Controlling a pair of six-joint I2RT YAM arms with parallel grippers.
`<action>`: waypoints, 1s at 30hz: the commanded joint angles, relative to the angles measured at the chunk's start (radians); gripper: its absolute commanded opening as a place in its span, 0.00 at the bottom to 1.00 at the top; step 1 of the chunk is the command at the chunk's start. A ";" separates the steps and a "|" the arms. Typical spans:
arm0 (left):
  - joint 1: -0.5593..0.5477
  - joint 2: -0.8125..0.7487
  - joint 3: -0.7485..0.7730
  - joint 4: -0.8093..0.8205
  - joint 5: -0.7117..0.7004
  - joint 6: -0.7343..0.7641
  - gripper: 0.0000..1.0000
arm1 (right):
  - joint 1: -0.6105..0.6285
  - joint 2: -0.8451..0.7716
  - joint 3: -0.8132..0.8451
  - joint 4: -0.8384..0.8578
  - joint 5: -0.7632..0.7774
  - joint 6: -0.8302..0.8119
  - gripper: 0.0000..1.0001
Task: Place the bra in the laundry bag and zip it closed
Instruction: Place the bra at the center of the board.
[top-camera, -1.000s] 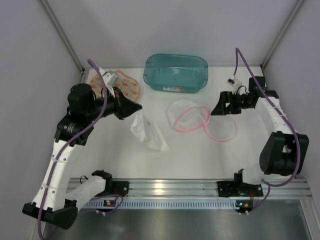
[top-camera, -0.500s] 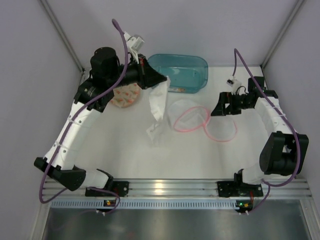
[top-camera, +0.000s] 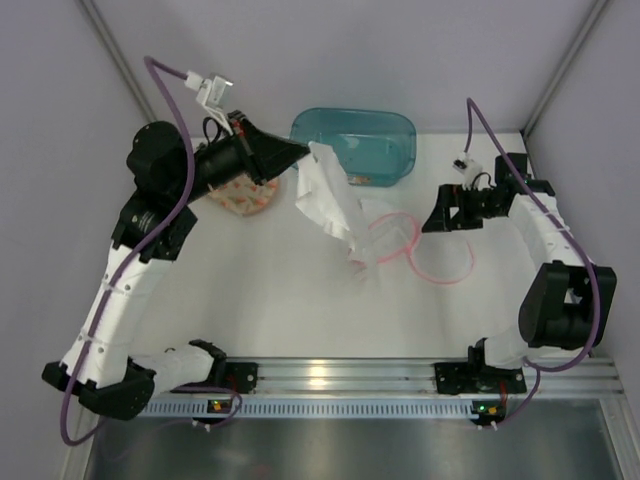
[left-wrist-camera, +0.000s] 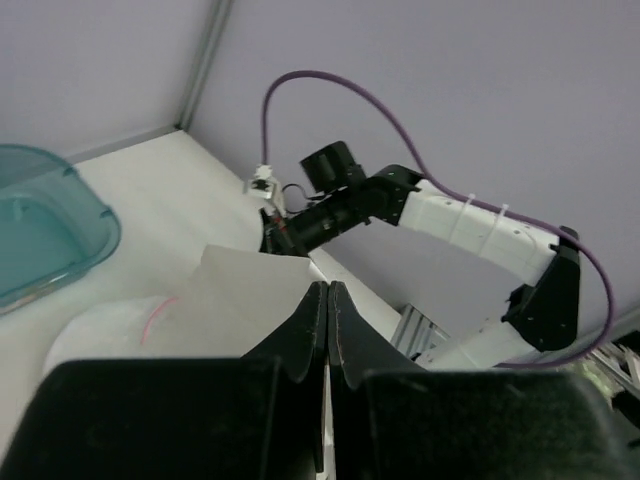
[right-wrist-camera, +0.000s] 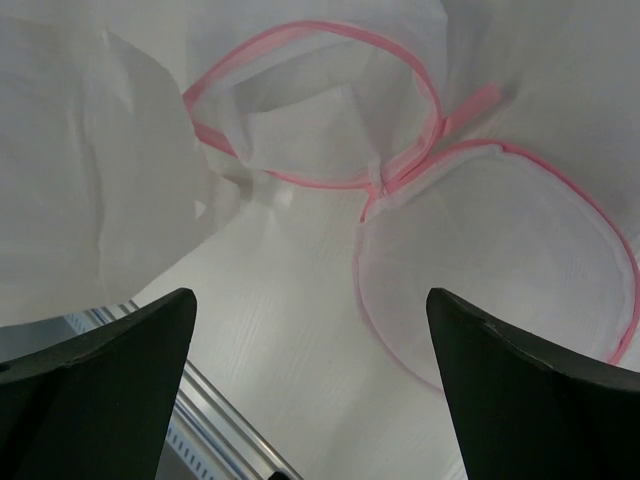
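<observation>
Progress of the bagging task, seen from overhead and from both wrists. The bra, taken to be the limp white fabric, is lifted off the table. It hangs from the left gripper at 11 o'clock of the table centre and drapes down toward 4 o'clock. Its lower end reaches the 9 o'clock side of the laundry bag; whether it lies inside the pink rim cannot be told. The bag sits toward 3 o'clock, unzipped, its round lid folded out flat at 4 o'clock of the body.

Judged from this, the pickup is done and 2 steps remain: getting the whole bra inside the rim, then folding the lid over and running the zip.

The left gripper's jaws are pressed fully together, pinching the bra's top edge. The right gripper hovers at 3 o'clock of the bag with its jaws spread as wide as they go, holding and touching nothing.

A teal bin stands at 12 o'clock, and a patterned fabric piece lies at 10 o'clock under the left arm.
</observation>
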 joint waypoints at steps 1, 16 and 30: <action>0.109 -0.127 -0.160 -0.026 -0.105 -0.007 0.00 | 0.024 0.012 0.043 0.012 0.003 0.003 0.99; 0.645 -0.271 -0.726 -0.357 0.088 0.699 0.00 | 0.124 0.021 0.005 0.026 0.006 -0.023 0.99; 0.624 -0.081 -0.792 -0.225 -0.003 0.606 0.00 | 0.244 0.049 -0.041 0.118 0.001 0.037 0.99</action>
